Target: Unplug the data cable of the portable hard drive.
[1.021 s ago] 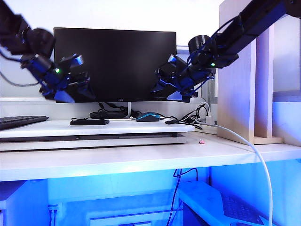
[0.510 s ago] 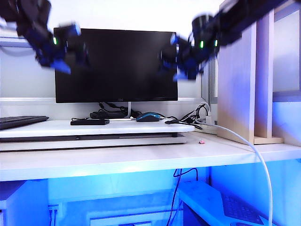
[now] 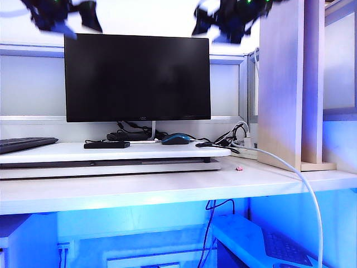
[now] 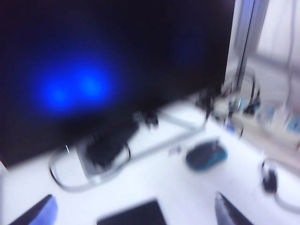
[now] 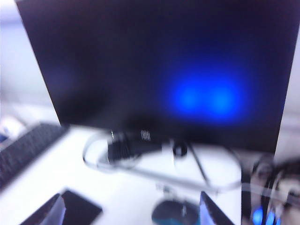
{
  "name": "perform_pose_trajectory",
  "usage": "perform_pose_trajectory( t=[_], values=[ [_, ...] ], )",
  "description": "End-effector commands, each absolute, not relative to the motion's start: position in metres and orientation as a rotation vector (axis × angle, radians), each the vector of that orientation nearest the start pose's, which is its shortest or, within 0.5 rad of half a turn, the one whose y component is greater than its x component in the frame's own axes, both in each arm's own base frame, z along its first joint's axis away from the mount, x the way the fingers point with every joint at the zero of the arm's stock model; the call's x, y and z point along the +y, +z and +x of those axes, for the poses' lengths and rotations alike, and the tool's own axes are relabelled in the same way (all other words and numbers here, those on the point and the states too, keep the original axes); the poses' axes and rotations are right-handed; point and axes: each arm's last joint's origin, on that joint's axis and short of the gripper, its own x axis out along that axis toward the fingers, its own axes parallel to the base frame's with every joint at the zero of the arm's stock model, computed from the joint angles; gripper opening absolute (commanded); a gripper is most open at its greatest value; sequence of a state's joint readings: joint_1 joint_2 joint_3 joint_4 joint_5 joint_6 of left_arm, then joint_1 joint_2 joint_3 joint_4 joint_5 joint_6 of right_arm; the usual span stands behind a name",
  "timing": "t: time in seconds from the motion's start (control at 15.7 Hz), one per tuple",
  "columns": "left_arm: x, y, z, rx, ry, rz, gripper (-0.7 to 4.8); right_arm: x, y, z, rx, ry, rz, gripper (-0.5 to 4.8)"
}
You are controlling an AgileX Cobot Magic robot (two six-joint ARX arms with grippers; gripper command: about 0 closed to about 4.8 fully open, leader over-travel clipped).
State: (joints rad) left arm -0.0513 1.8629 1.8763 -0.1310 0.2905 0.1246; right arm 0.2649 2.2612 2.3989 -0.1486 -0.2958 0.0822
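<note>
The portable hard drive (image 3: 106, 144) is a flat black slab lying on the white raised board in front of the monitor; it also shows in both wrist views (image 4: 133, 216) (image 5: 80, 209). A thin black cord with a small plug, seemingly the data cable (image 3: 207, 144), lies on the board right of the mouse, apart from the drive. My left gripper (image 3: 82, 22) hangs high above the monitor's top left corner, and its jaws (image 4: 133, 204) are spread wide and empty. My right gripper (image 3: 215, 28) hovers above the top right corner, likewise open and empty (image 5: 132, 199). The wrist views are blurred.
A black monitor (image 3: 136, 78) fills the back, with a bundle of black cords (image 3: 129, 134) at its stand. A blue-black mouse (image 3: 176, 138) sits right of the drive and a keyboard (image 3: 25, 143) at the far left. A wooden partition (image 3: 281, 84) and a thick white cable (image 3: 304, 181) stand on the right.
Both arms have risen from in front of the monitor's lower half to above its top edge. Both grippers stayed open. Nothing on the board has moved.
</note>
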Motion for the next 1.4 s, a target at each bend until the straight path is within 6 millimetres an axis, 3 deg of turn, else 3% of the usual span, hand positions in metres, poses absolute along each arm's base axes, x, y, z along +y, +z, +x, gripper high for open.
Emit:
perform_pose_trajectory(
  t=[0.06, 0.45, 0.7, 1.02, 1.4],
  values=[
    [-0.03, 0.441, 0.407, 0.021, -0.387, 0.108, 4.41, 0.138, 0.44, 0.471, -0.034, 0.559, 0.075, 3.74],
    [-0.027, 0.485, 0.35, 0.002, -0.387, 0.111, 4.21, 0.124, 0.495, 0.422, -0.086, 0.561, 0.074, 3.74],
    [-0.025, 0.51, 0.313, -0.037, -0.405, 0.077, 4.21, 0.112, 0.536, 0.376, -0.147, 0.567, 0.07, 3.74],
    [-0.025, 0.53, 0.271, -0.058, -0.457, 0.035, 4.21, 0.099, 0.563, 0.329, -0.13, 0.566, 0.069, 3.74],
    [-0.023, 0.536, 0.233, 0.016, -0.454, 0.025, 4.2, 0.086, 0.58, 0.28, -0.072, 0.564, 0.07, 3.74]
  ],
)
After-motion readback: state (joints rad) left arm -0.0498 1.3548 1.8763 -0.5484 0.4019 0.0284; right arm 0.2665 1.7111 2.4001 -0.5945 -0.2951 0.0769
